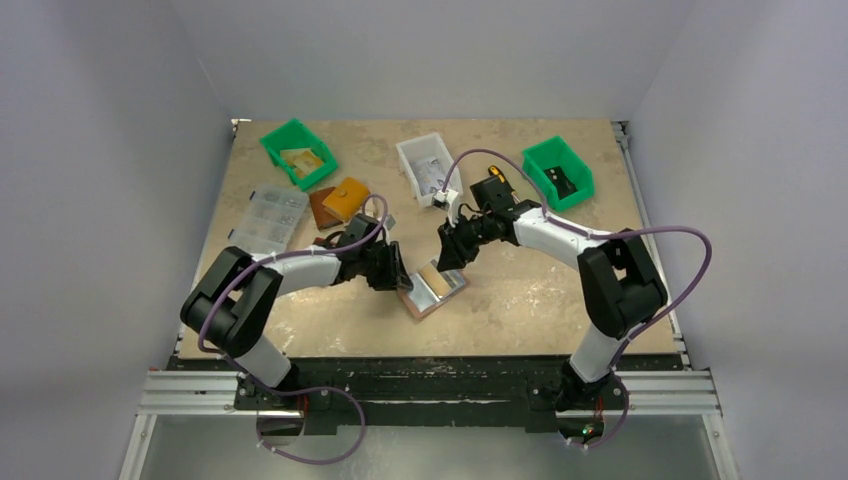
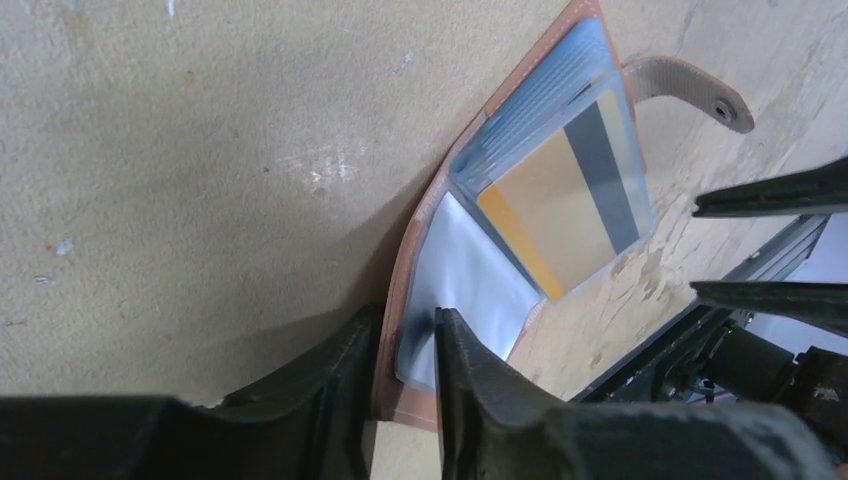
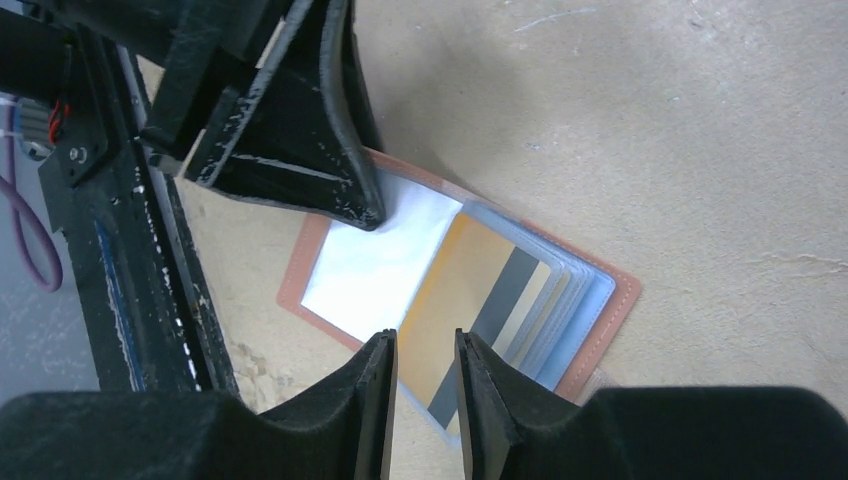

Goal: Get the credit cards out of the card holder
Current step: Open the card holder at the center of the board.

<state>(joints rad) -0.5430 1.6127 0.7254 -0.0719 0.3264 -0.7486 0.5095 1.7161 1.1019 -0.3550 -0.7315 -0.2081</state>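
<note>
While the left hand (image 2: 405, 320) is slightly open around the left edge of the card holder (image 1: 437, 290), with the leather cover and a clear sleeve between its fingers, the holder lies spread open on the bench (image 1: 520, 300). It sits at the middle of the bench toward the near edge, between the two hands. Its left edge bows upward. The left half shows a pale, glaring sleeve. The right half carries a stack of sleeves with a tan-gold card (image 3: 460, 290), crossed by a dark grey stripe, on top and inside its sleeve. A snap strap (image 2: 690, 85) sticks out from the holder's right side. The right hand (image 3: 425, 345) hangs over the card's edge with its fingers slightly parted, holding nothing. Far left, a mustard wallet (image 1: 347, 197) lies near a green bin (image 1: 297, 150).
</note>
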